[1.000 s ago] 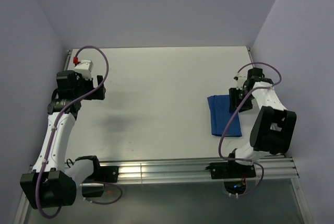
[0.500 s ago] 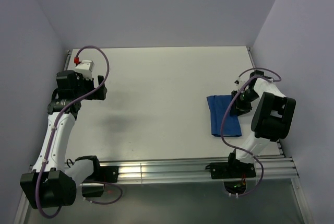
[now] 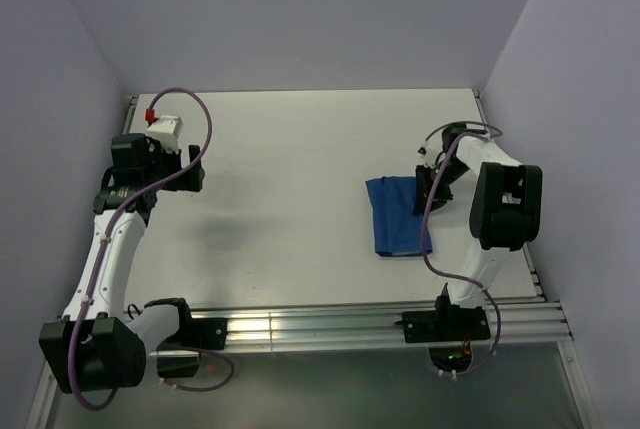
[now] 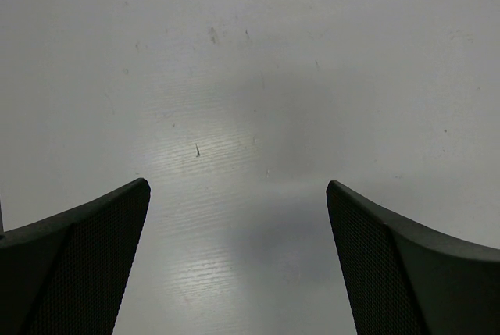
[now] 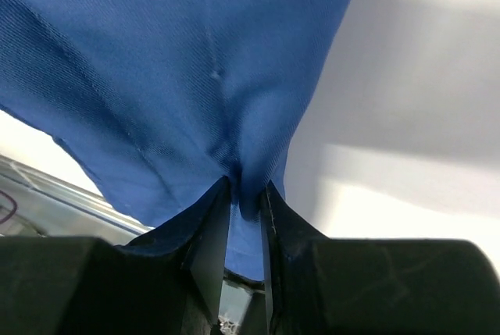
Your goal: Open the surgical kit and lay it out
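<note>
We pinch a fold of the blue cloth wrap [image 3: 398, 219] between the nearly closed right fingers [image 5: 205, 233]; it lies at the right of the tabletop [image 3: 290, 149]. The left fingers [image 4: 78, 272] gape wide and hold nothing. The thin pinch may slip, or we drag the wrap whole instead of unfolding it.

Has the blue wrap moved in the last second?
Yes. The wrap slid left, away from the right edge of the table toward its middle, pinched in the right tool.

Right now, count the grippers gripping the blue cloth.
1. The right gripper pinches a fold of the blue cloth; the left gripper hangs open over bare table, far left.
</note>
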